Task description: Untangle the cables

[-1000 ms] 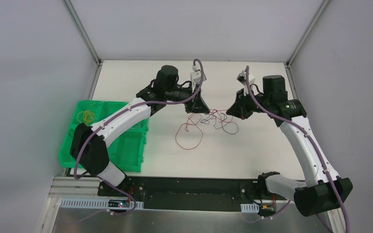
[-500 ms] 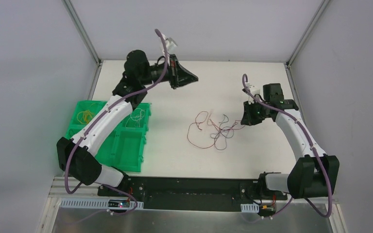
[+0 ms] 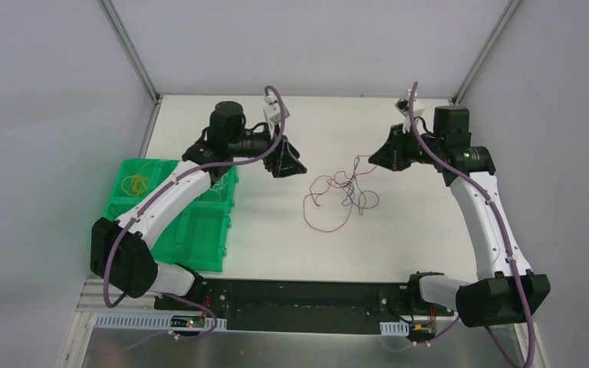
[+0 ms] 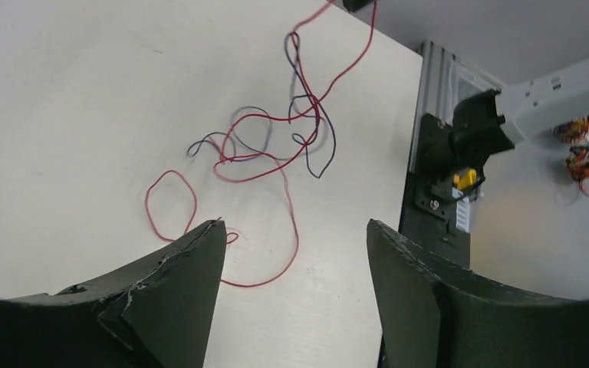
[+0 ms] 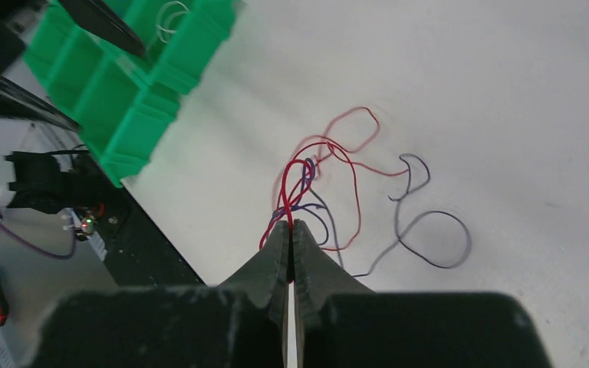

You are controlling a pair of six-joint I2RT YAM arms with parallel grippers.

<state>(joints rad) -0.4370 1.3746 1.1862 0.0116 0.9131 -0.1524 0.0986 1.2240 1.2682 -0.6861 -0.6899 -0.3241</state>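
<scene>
The table (image 3: 429, 230) shows a job that looks only partly done. The green bin (image 3: 199, 262) at its left edge holds a yellow coil (image 3: 134, 184) in the far-left compartment and a pale coil (image 3: 216, 182) in a far-right one, half hidden by the left arm. I take these to be two wires already sorted out and set apart. What is left is the knot of cables (image 3: 343, 192) lying mid-table between the two arms, well apart from the bin. The left gripper (image 3: 285, 162) hovers just left of that knot, its fingers spread wide with nothing between them. The right gripper (image 3: 380, 159) is raised at the knot's far right. Its fingers are pinched together on a few strands that rise from the heap to its tips — red for certain, perhaps a purple one too. Below, a red wire (image 3: 324, 228) sprawls in open loops toward the near side, and dark grey or purple strands (image 5: 437, 213) cross through it at the centre. At least two colours are interlaced there, so the main separation is not yet done.
</scene>
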